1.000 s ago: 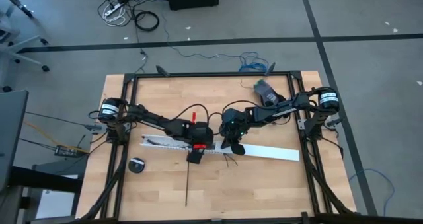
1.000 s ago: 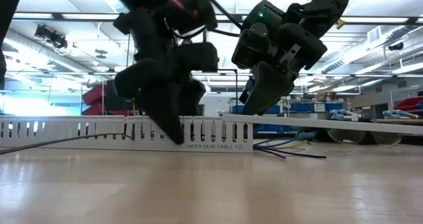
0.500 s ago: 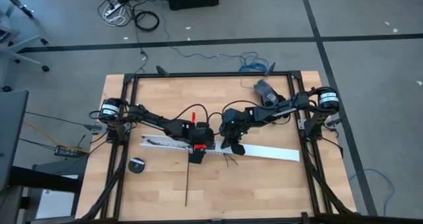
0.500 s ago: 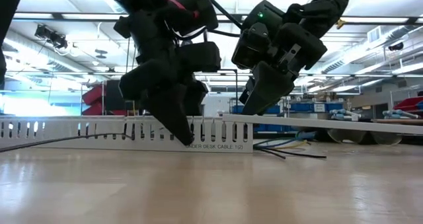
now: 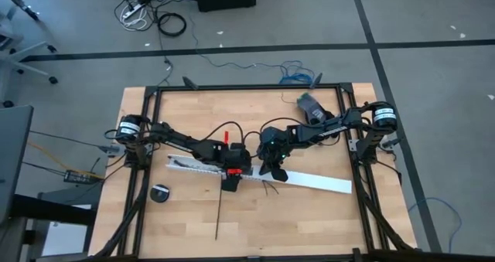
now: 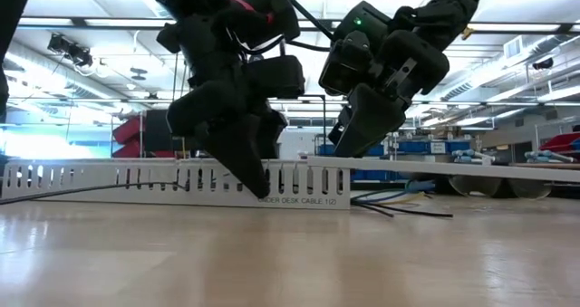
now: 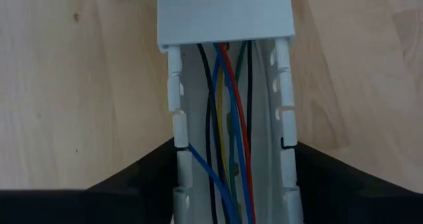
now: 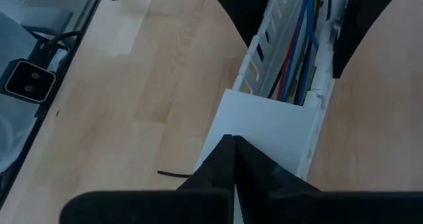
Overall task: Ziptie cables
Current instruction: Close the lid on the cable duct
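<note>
- Wooden worktop [image 5: 186, 216] seen from above. A long white slotted channel [image 5: 193, 166] lies across its middle.
- The left gripper [image 7: 231, 184] straddles the channel, one finger on each outer wall; its jaws look spread about the channel, and whether they grip it I cannot tell.
- The cables [image 7: 228, 118], coloured wires, run inside the channel.
- The right gripper [image 8: 231, 168] is closed, tips resting on the channel's white cover [image 8: 264, 128].
- The ziptie [image 5: 219, 216] lies near the worktop's front edge, untouched.
- Advice: steady the channel squarely before anything else.

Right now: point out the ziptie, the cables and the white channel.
ziptie [image 5: 219, 214]: high view, middle of the strip.
cables [image 7: 228, 138]: left wrist view, bundle inside the channel.
white channel [image 6: 109, 178]: low view, slotted side wall.
</note>
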